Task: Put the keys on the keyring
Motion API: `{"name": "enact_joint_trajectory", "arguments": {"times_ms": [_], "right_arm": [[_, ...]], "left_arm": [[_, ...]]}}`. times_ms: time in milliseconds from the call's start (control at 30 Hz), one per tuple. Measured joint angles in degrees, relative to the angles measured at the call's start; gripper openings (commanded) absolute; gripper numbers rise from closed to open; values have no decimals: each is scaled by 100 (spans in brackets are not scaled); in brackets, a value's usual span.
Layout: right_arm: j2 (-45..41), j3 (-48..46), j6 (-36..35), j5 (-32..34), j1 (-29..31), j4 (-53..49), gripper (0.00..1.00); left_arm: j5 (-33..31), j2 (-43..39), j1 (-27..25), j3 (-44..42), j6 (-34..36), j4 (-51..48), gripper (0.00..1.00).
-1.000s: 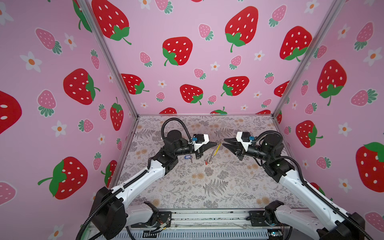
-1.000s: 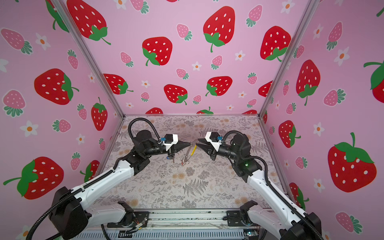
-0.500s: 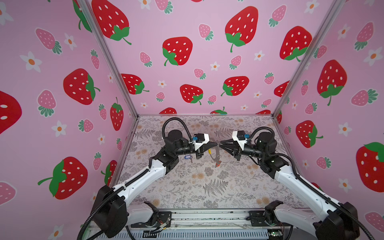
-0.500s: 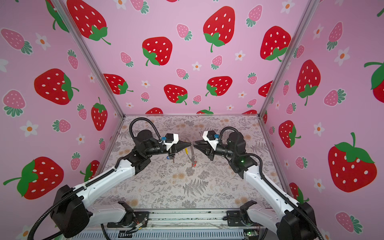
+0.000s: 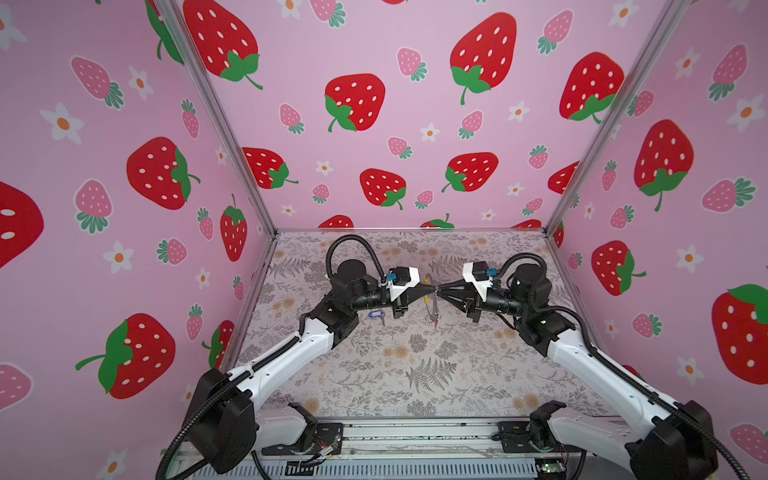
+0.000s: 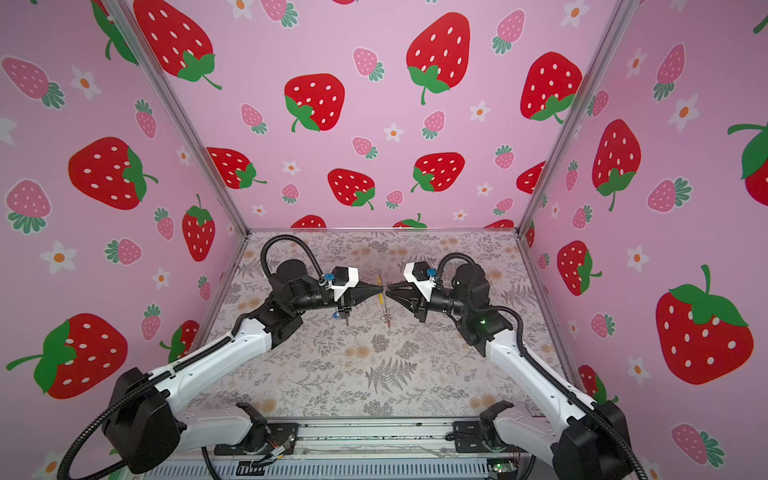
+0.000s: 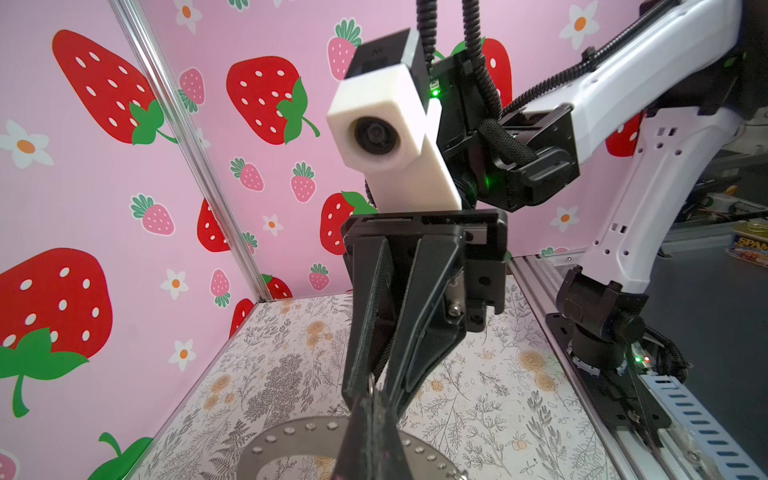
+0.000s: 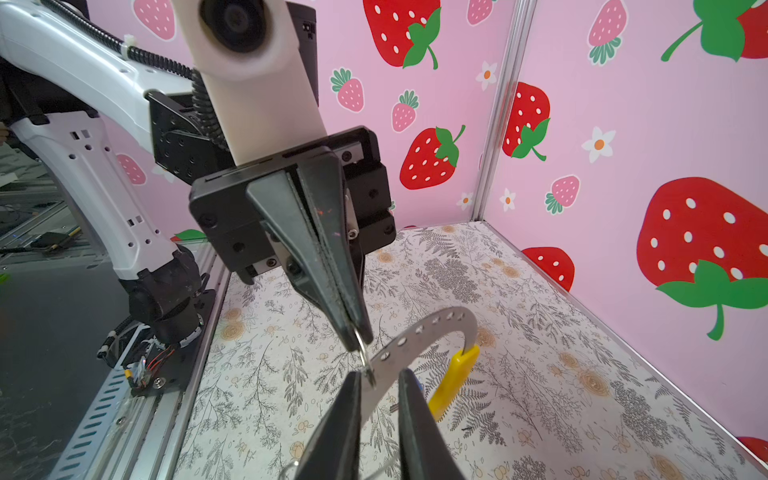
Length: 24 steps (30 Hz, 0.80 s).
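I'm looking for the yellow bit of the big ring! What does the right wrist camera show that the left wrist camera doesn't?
Only the right wrist view shows the keyring's yellow section and the left arm. Only the left wrist view shows the right arm. Both show the keyring's grey holed band, and the small wire ring pinched in the shut left end effector.

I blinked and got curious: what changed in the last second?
The right gripper reached in toward the left gripper until their tips almost met, its fingers now straddling the keyring, jaws narrower but open. The keyring swung from slanted to hanging nearly straight. Unchanged: the left gripper's clamp on the small wire ring, and the blue-tagged key on the table.
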Motion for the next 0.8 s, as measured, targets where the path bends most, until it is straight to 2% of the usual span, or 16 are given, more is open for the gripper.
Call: {"name": "enact_joint_trajectory", "arguments": {"times_ms": [567, 667, 700, 800], "right_arm": [[2, 0, 0, -52, 9, -15, 2], [2, 26, -87, 11, 9, -160, 0], [2, 57, -153, 63, 11, -269, 0], [9, 271, -369, 234, 13, -774, 0]], "left_arm": [[-31, 0, -4, 0, 7, -11, 1], [-162, -2, -15, 13, 109, -136, 26], [-232, -2, -15, 35, 166, -223, 31], [-533, -52, -17, 90, 328, -525, 33]]}}
